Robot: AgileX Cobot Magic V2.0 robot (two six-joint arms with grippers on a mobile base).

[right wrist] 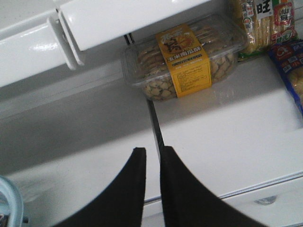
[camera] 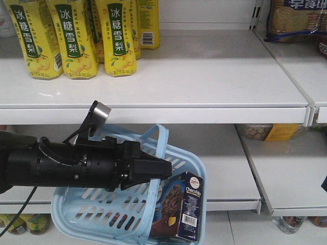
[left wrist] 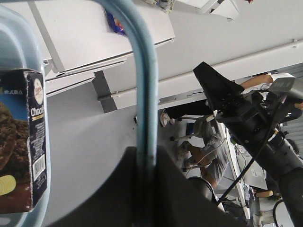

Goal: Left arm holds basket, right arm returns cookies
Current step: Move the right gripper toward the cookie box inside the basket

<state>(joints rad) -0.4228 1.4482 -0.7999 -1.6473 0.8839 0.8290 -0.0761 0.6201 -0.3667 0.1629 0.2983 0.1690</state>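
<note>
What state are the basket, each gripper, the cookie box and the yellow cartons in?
Basket: hanging tilted from its handle.
Left gripper: shut on the basket handle.
Right gripper: slightly open, holding nothing.
Cookies: standing inside the basket, not yet removed.
Yellow cartons: upright on the top shelf.

Yellow drink cartons stand left-rear on top shelf. Cracker pack in bay just right of it. Clear biscuit tub w/ yellow label below shelf's right end. Jars well below.
</note>
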